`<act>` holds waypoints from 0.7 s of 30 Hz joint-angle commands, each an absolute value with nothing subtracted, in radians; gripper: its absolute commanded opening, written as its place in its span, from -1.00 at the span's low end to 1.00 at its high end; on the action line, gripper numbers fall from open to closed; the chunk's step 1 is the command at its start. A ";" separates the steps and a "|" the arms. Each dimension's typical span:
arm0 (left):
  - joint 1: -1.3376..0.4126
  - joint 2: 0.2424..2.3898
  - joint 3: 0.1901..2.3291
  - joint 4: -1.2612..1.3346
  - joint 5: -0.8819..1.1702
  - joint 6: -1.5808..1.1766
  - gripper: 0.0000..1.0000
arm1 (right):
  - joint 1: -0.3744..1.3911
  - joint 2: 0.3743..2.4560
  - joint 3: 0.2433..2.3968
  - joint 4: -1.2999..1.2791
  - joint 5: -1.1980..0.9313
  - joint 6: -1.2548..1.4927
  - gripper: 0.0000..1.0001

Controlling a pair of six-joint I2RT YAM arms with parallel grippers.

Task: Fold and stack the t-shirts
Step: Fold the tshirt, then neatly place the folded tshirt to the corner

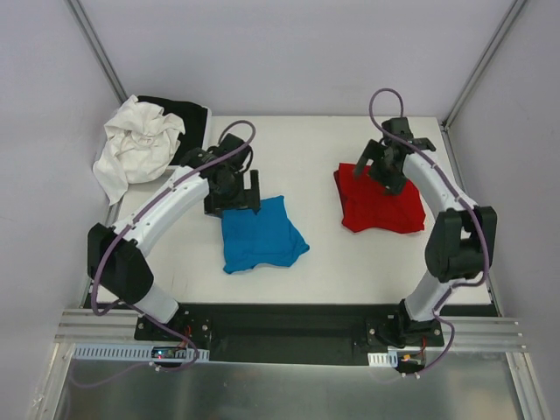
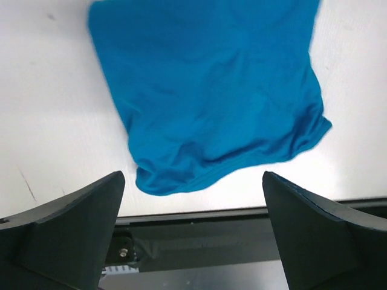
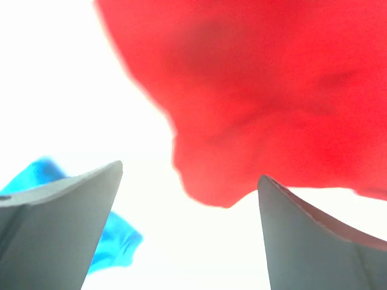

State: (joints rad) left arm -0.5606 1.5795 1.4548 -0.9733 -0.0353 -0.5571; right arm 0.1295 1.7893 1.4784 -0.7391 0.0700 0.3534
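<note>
Hovering with jaws spread wide and holding nothing, the left gripper (image 1: pixel 234 194) sits over the far edge of the blue shirt (image 1: pixel 261 234). The right gripper (image 3: pixel 190 172) does the same above the red shirt (image 1: pixel 378 208). Each shirt lies as a compact, roughly squared bundle on the table (image 1: pixel 297 149), well apart from the other. Folding looks about done, edges a bit rumpled. Stacking is not yet done: one shirt has to go on top of the other. A white garment (image 1: pixel 136 144) and a black one (image 1: pixel 188 114) sit at the far left corner.

Two t-shirts lie here, one blue t-shirt (image 1: pixel 261 234) and one red t-shirt (image 1: pixel 378 208), with one white cloth (image 1: pixel 136 144), one black cloth (image 1: pixel 191 114), and two grippers, left gripper (image 1: pixel 234 199) and right gripper (image 1: pixel 385 171).
</note>
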 commanded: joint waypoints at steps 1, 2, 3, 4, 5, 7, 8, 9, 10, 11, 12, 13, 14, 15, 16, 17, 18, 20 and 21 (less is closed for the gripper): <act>-0.502 1.526 1.332 -0.979 -0.020 -0.650 0.99 | 0.253 1.655 1.364 -0.657 -0.136 0.268 1.00; -0.502 1.517 1.262 -0.942 -0.003 -0.673 0.99 | 0.264 1.652 1.324 -0.631 -0.181 0.278 1.00; -0.502 1.511 1.226 -0.915 0.000 -0.687 0.99 | 0.278 1.651 1.287 -0.597 -0.230 0.290 0.93; -0.502 1.502 1.192 -0.888 0.049 -0.699 0.99 | 0.284 1.652 1.254 -0.528 -0.317 0.301 0.93; -0.502 1.481 1.134 -0.838 0.060 -0.712 0.99 | 0.291 1.654 1.193 -0.502 -0.345 0.314 0.93; -0.500 1.463 1.080 -0.789 0.071 -0.719 0.99 | 0.307 1.660 1.146 -0.433 -0.421 0.313 0.93; -0.500 1.457 1.031 -0.760 0.072 -0.716 0.98 | 0.310 1.670 1.111 -0.410 -0.443 0.308 0.93; -0.497 1.457 1.011 -0.721 0.071 -0.715 0.97 | 0.314 1.675 1.095 -0.391 -0.480 0.301 0.93; -0.495 1.459 0.993 -0.701 0.074 -0.713 0.97 | 0.313 1.680 1.086 -0.362 -0.498 0.298 0.93; -0.492 1.460 0.967 -0.686 0.074 -0.715 0.96 | 0.311 1.690 1.083 -0.351 -0.517 0.290 0.93; -0.491 1.459 0.957 -0.664 0.072 -0.718 0.96 | 0.313 1.700 1.086 -0.344 -0.556 0.279 0.93; -0.488 1.453 0.947 -0.657 0.071 -0.724 0.96 | 0.313 1.710 1.089 -0.330 -0.578 0.276 0.93; -0.486 1.447 0.942 -0.654 0.069 -0.727 0.96 | 0.313 1.727 1.095 -0.327 -0.597 0.275 0.93; -0.486 1.444 0.939 -0.649 0.068 -0.727 0.96 | 0.316 1.738 1.104 -0.322 -0.618 0.273 0.93; -0.485 1.439 0.927 -0.643 0.064 -0.730 0.96 | 0.319 1.746 1.111 -0.319 -0.624 0.273 0.93; -0.485 1.439 0.919 -0.635 0.061 -0.730 0.96 | 0.321 1.755 1.112 -0.316 -0.629 0.270 0.93; -0.482 1.439 0.910 -0.627 0.064 -0.730 0.96 | 0.324 1.772 1.115 -0.311 -0.638 0.273 0.93; -0.480 1.437 0.884 -0.595 0.066 -0.723 0.96 | 0.333 1.784 1.112 -0.296 -0.646 0.276 0.93; -0.480 1.437 0.877 -0.586 0.064 -0.719 0.96 | 0.337 1.796 1.112 -0.292 -0.658 0.279 0.93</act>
